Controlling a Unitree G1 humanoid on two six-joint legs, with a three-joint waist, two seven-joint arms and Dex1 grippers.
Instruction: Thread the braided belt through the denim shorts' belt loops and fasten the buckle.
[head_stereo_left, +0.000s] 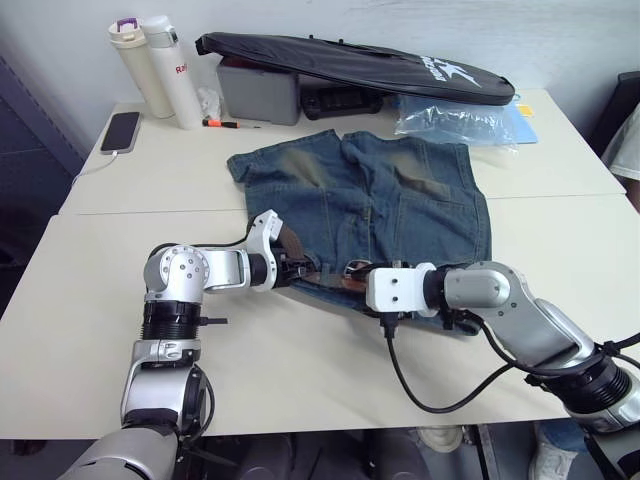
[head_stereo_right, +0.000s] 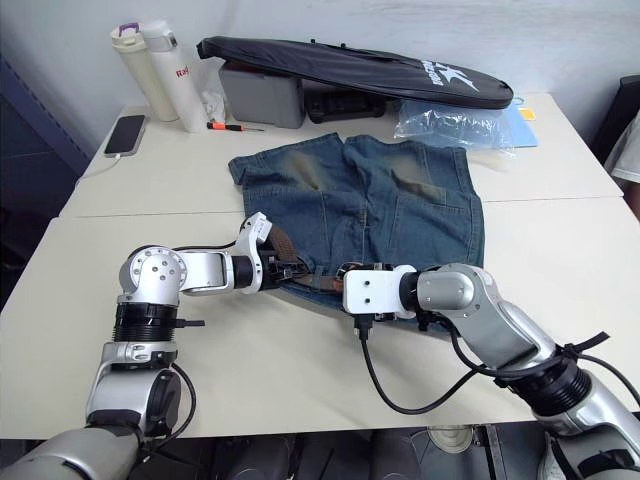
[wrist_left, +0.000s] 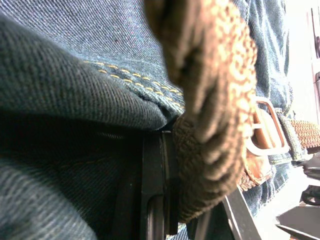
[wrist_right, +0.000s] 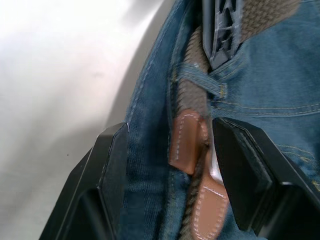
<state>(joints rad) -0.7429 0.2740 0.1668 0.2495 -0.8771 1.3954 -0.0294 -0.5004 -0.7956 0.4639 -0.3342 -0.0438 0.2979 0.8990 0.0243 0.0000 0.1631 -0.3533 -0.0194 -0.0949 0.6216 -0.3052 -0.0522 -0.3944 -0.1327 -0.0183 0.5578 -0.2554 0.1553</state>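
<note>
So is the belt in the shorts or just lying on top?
In. The belt passes under a belt loop on the shorts, and the buckle sits at the waistband. Whether it is fastened, cannot tell.

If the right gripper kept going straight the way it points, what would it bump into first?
Probably the left gripper. The right gripper, open, straddles the belt on the shorts waistband, and a black finger clamping the belt lies directly ahead, though depth is hard to judge.
</note>
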